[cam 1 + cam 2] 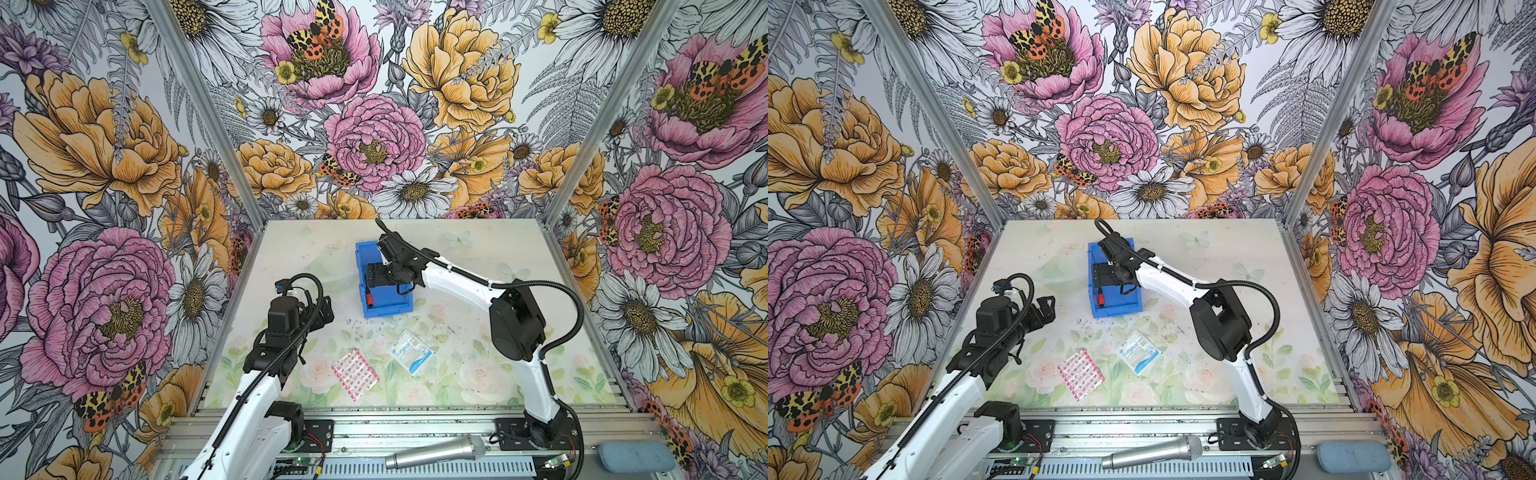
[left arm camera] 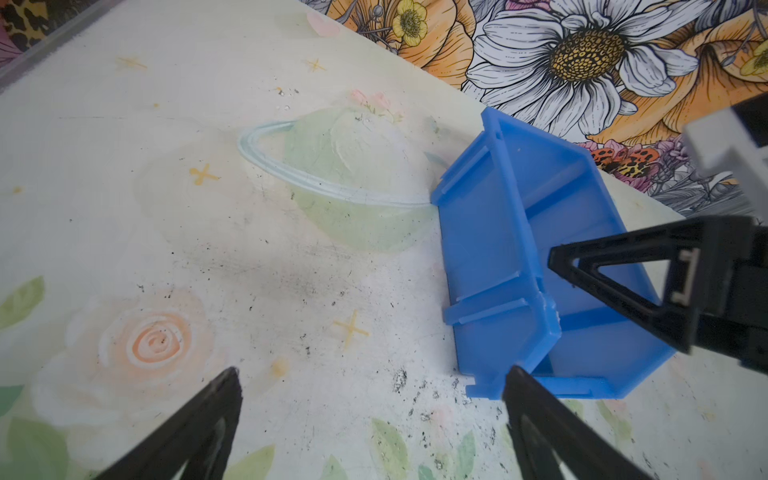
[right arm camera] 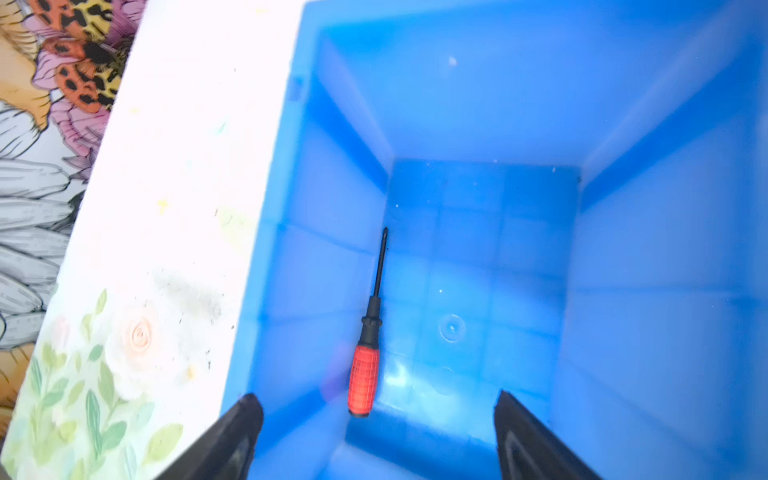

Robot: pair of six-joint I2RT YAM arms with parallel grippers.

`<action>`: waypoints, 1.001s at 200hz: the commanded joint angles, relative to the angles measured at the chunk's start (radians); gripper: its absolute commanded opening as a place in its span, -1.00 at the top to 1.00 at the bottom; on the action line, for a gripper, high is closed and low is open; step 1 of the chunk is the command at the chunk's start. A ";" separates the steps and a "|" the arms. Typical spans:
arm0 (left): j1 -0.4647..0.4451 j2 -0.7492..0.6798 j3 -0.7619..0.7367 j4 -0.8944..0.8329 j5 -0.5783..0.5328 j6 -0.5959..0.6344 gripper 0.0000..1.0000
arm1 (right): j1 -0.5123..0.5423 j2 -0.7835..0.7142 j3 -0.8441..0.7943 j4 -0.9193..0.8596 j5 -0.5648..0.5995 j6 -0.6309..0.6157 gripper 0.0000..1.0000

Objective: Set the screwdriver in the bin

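Screwdriver's down in the bin, and this looks like the release step

In both top views the right arm reaches over the bin, with the screwdriver showing its red handle inside near the low front. Left wrist view: left jaws wide apart and empty, over the counter beside the bin. Right wrist view: right jaws spread wide, holding nothing, screwdriver flat on the bin floor along one wall. Next move probably calls for a straight lift clear of the walls
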 commanded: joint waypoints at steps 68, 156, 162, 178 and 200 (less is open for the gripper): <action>-0.044 0.040 0.116 -0.125 -0.111 0.101 -0.97 | -0.006 -0.561 -0.525 0.008 0.457 -0.060 -0.99; -0.036 0.042 0.125 -0.179 -0.266 0.122 -0.97 | -0.253 -1.202 -1.106 0.168 0.531 -0.191 -0.99; -0.034 0.045 0.128 -0.183 -0.284 0.118 -0.97 | -0.285 -1.253 -1.159 0.196 0.499 -0.214 -0.99; -0.028 0.051 0.125 -0.166 -0.296 0.122 -0.97 | -0.341 -1.397 -1.281 0.281 0.459 -0.300 -0.99; -0.033 0.036 0.078 -0.078 -0.286 0.184 -0.97 | -0.358 -1.559 -1.413 0.357 0.462 -0.421 -0.99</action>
